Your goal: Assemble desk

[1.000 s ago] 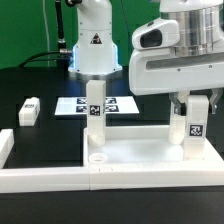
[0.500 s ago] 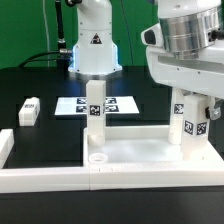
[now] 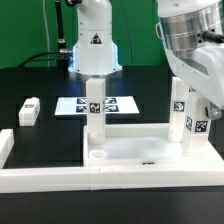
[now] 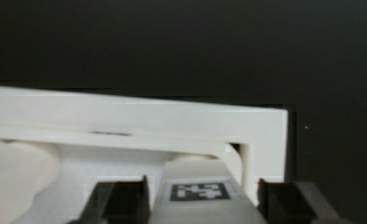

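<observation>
The desk is partly built: the tabletop panel (image 3: 140,150) lies flat on the black table (image 3: 40,85), rim upward, snug against the white border rail (image 3: 40,178) that runs along its near edge. One standing leg (image 3: 95,112) is upright at the panel's far corner on the exterior view's left, tag facing the camera, and by the look of it already seated. At the near corner on the exterior view's right the hand (image 3: 192,105) reaches down at a slant onto a third upright piece, the held leg (image 3: 189,122). In the wrist view this held leg (image 4: 201,190) sits squarely between the two dark fingers (image 4: 119,203) with the panel (image 4: 109,115) spread out under it, so the hand (image 4: 201,205) reads as closed on that leg rather than standing open. Whether the leg is fully driven home cannot be told from here. I judge the step in hand to be fixing this third leg into its corner. What is left looks like about a quarter of the job: a loose leg (image 3: 28,110) lies on its side on the table, well apart from the panel on the exterior view's left, and an empty screw hole (image 3: 97,156) shows at the near corner on that side. A fourth leg stands upright just behind the held one. The marker board (image 3: 72,104) lies flat behind the panel.
</observation>
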{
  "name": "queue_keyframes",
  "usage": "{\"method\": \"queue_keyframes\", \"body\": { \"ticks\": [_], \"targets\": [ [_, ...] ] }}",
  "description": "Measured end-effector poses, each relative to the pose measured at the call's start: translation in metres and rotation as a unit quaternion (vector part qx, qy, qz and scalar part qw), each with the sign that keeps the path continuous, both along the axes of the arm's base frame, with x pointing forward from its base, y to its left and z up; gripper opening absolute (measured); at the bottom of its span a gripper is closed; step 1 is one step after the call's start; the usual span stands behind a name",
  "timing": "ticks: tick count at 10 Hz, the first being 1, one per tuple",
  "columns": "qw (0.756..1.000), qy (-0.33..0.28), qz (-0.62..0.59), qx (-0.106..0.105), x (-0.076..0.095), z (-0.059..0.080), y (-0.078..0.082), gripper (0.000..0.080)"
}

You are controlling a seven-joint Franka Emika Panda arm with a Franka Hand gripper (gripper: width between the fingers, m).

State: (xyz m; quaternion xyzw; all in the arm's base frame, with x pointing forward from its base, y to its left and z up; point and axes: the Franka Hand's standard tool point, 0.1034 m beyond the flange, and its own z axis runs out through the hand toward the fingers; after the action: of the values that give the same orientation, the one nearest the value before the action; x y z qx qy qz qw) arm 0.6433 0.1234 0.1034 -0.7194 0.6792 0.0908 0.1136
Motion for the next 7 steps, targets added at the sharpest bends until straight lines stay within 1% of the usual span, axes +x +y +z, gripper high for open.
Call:
{"method": "queue_keyframes", "body": {
  "ticks": [1, 2, 3, 4, 5, 6, 7],
  "targets": [
    [0.999, -0.013, 0.049, -0.004, -0.0011, -0.0011, -0.0007, 0.0365],
    [0.991, -0.029, 0.130, -0.011, -0.0049, -0.0052, -0.0014, 0.0512],
    [0.974, -0.040, 0.223, -0.011, -0.0075, -0.0074, -0.0014, 0.0512],
    [0.962, -0.047, 0.270, -0.008, -0.0082, -0.0051, 0.0009, 0.0623],
    [0.951, -0.059, 0.305, -0.009, -0.0075, -0.0054, 0.0007, 0.0623],
    [0.938, -0.069, 0.340, -0.008, -0.0076, -0.0057, 0.0005, 0.0645],
    [0.931, -0.074, 0.358, -0.008, -0.0076, -0.0057, 0.0006, 0.0648]
  ]
}}
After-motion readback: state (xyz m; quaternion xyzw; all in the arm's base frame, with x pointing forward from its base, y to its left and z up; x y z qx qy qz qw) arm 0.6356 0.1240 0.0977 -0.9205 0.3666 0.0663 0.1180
